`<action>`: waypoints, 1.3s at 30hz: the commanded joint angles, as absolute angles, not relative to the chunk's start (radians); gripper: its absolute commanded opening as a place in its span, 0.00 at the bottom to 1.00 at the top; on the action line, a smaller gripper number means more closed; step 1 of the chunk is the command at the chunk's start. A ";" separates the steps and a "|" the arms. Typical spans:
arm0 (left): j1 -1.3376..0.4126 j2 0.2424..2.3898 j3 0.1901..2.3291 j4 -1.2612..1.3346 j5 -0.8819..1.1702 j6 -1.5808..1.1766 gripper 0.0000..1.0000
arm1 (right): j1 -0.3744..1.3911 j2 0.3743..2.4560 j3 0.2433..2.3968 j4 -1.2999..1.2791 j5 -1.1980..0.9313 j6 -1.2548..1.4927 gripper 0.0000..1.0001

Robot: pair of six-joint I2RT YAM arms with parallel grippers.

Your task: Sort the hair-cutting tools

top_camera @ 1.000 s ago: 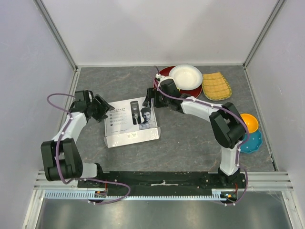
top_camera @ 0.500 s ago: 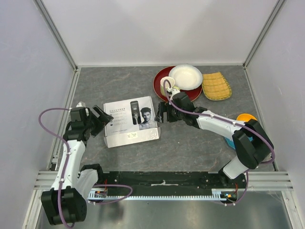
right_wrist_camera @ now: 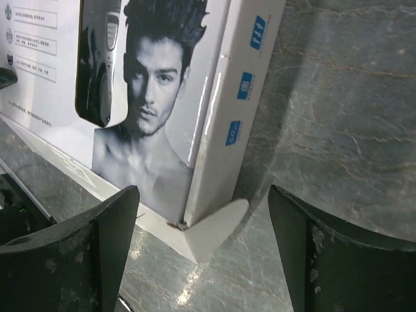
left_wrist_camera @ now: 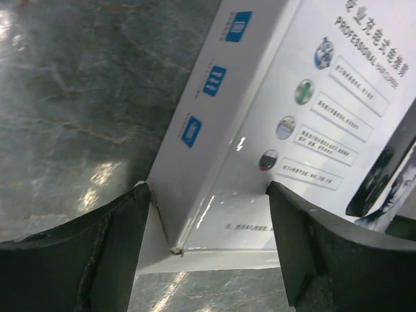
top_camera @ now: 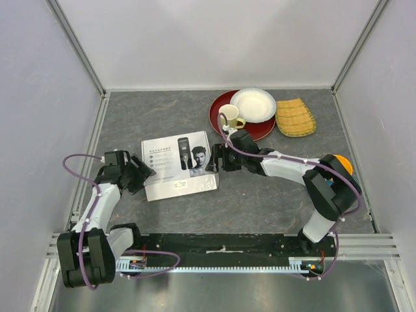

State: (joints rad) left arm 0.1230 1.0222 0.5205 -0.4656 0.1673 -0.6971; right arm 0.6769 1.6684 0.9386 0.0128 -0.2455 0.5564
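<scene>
So the actual hair-cutting tools aren't visible anywhere. All you get is a printed photo of a clipper, next to a guy's face, on the lid of a flat white cardboard box (top_camera: 179, 166). The box lies closed on the grey stone-look table (top_camera: 162, 117), left of the middle and turned a bit. Can't tell what's inside it.

The left gripper (top_camera: 144, 174) is down at the box's near-left corner. In the left wrist view its black fingers (left_wrist_camera: 97, 253) stand wide apart, with that corner poking in between them. One finger looks like it's right against the box's side edge and the other sits over the lid, so it's spread open and not squeezing anything. A white flap (left_wrist_camera: 195, 260) sticks out along the bottom edge there.

The right gripper (top_camera: 216, 158) is at the box's right edge. Same deal: it's spread wide, and in the right wrist view both fingers (right_wrist_camera: 325, 260) stand clear of the cardboard. A box corner and a little white flap (right_wrist_camera: 214, 227) sit in the gap.

Further out, along the back right, there's a dark red round plate (top_camera: 260, 130) with a white bowl (top_camera: 253, 104) on it. A pale yellow mug (top_camera: 229, 116) sits at its left side, and a yellow slatted mat (top_camera: 295, 117) is just to the right. Over by the right arm's elbow there's an orange bowl (top_camera: 343, 166) and a teal dish (top_camera: 344, 194), partly hidden by the arm.
</scene>
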 commanded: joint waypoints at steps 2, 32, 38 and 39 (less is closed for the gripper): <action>0.123 1.081 0.560 -0.305 0.273 -0.693 0.79 | 0.678 1.750 1.064 0.123 -0.336 0.587 0.86; 0.075 1.034 0.577 -0.437 0.130 -0.655 0.75 | 0.692 1.707 1.066 -0.071 -0.233 0.440 0.96; 0.035 1.029 0.548 -0.430 0.172 -0.663 0.72 | 0.718 1.713 1.035 -0.063 -0.300 0.419 0.94; 0.031 1.029 0.546 -0.428 0.178 -0.667 0.70 | 0.721 1.716 1.035 -0.061 -0.311 0.422 0.93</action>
